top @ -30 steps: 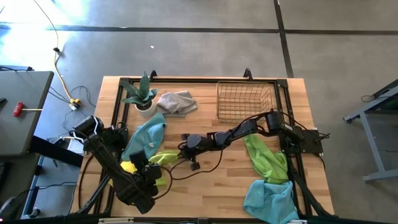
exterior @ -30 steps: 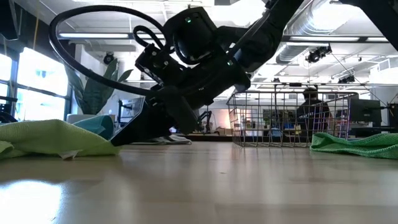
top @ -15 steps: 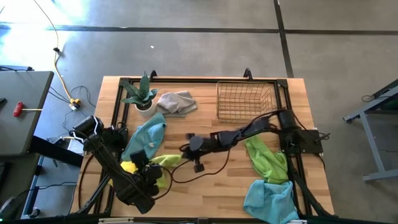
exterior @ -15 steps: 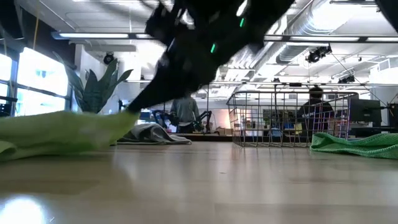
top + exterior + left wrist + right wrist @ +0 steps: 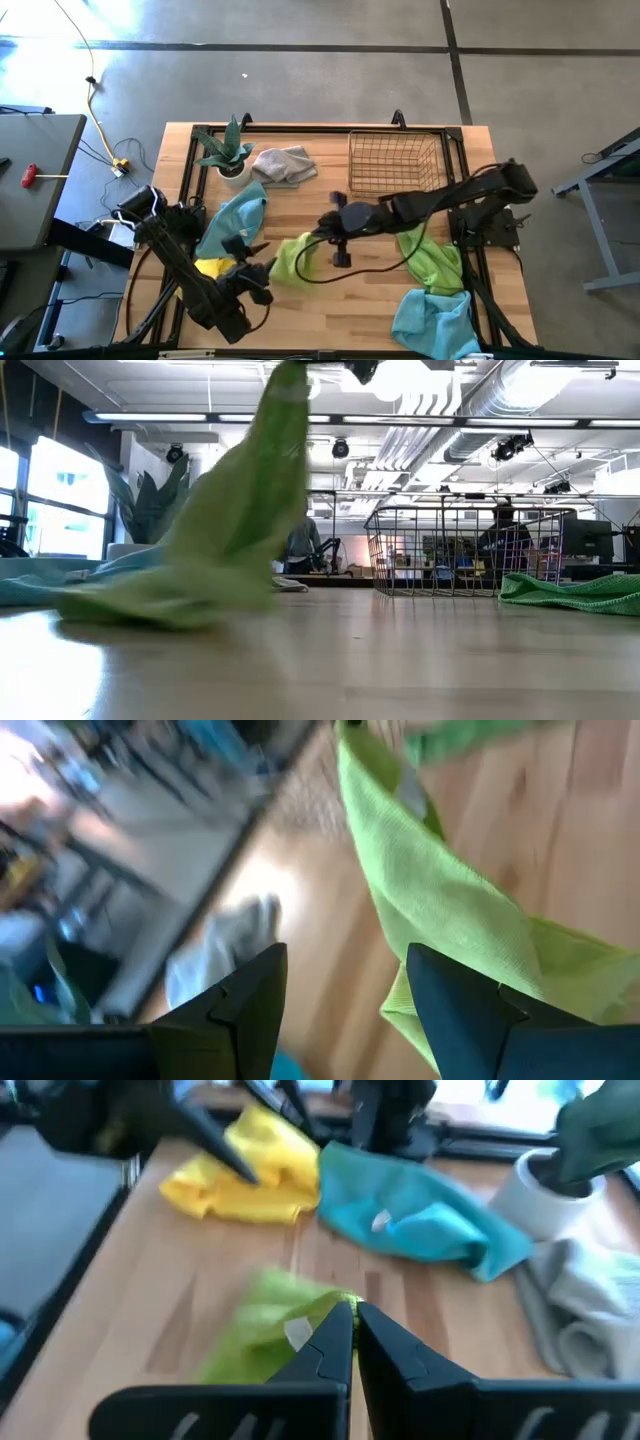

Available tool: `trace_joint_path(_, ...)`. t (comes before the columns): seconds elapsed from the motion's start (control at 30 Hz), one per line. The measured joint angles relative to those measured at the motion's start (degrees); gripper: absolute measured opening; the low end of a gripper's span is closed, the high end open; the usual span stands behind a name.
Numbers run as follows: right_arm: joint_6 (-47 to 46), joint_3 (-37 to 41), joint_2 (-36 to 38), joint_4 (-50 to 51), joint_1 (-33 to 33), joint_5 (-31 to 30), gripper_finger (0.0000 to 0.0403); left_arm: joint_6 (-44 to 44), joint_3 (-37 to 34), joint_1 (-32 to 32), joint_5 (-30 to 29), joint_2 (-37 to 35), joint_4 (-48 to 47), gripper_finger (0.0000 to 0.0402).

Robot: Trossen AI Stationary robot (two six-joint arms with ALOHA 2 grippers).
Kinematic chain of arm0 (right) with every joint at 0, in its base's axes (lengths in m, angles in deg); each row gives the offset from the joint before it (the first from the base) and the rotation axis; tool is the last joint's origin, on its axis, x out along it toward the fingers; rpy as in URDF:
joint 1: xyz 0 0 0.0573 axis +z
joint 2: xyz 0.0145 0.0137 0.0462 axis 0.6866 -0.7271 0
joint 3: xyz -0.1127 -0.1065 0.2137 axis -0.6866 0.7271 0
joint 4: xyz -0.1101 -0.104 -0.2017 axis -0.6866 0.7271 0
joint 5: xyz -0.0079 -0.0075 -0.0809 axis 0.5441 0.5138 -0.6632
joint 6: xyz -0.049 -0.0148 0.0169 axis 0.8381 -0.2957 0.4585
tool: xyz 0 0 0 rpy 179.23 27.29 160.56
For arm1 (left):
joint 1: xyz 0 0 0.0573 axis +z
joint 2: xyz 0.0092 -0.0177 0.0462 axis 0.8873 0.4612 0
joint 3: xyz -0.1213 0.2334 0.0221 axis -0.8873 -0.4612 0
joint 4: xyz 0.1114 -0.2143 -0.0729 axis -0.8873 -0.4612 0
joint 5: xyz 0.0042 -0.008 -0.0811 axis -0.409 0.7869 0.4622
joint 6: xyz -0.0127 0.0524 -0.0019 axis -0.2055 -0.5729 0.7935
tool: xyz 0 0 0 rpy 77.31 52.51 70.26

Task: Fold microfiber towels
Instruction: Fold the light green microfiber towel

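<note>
Right claw (image 5: 352, 1318): clenched on one corner of a lime green towel (image 5: 290, 258), raised above the surface (image 5: 330, 300) on the near side of the wire basket (image 5: 393, 163). In the low view the cloth hangs from that pinch in a long drape with its lower edge resting on the wood. A corner hold of this kind probably serves to pull the cloth free of the heap and let it open out for laying flat.

Left claw (image 5: 340, 990): fingers parted, holding nothing, raised above the front of the surface, far from the basket and just beside the lifted cloth; likely waiting to take a second corner.

Lime green towel: soft, fine looped weave, small white label near the held corner in the right wrist view. No fold in it yet.

Other towels, outward from the basket:
- second lime green towel (image 5: 428, 255), crumpled, just in front of the basket;
- light blue towel (image 5: 432, 320), bunched, farther front on the same side;
- grey towel (image 5: 284, 164), loose heap, beside the basket toward the potted plant (image 5: 228, 152);
- second light blue towel (image 5: 236, 218), spread in a rough wedge, in front of the plant;
- yellow towel (image 5: 208, 268), rumpled, beyond that, close to the left arm.

Wire basket: thin metal grid, open top, nothing visible inside. Surface: pale wooden planks with a dark frame.
</note>
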Motion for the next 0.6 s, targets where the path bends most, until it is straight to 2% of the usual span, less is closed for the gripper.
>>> trace_joint_path(0.2,-3.45,0.00,4.30,-0.36,1.40,-7.26,0.0000,-6.47,0.00,3.43,-11.83,0.00,8.75,0.0197)
trace_joint_path(0.37,-4.32,0.00,4.50,-1.60,1.55,-12.93,0.0000,-8.30,0.00,8.01,-17.46,0.00,15.20,0.0197)
trace_joint_path(0.6,-4.86,0.00,4.48,-2.78,1.53,-20.67,0.0000,-7.98,0.00,12.42,-22.73,0.00,19.66,0.0197)
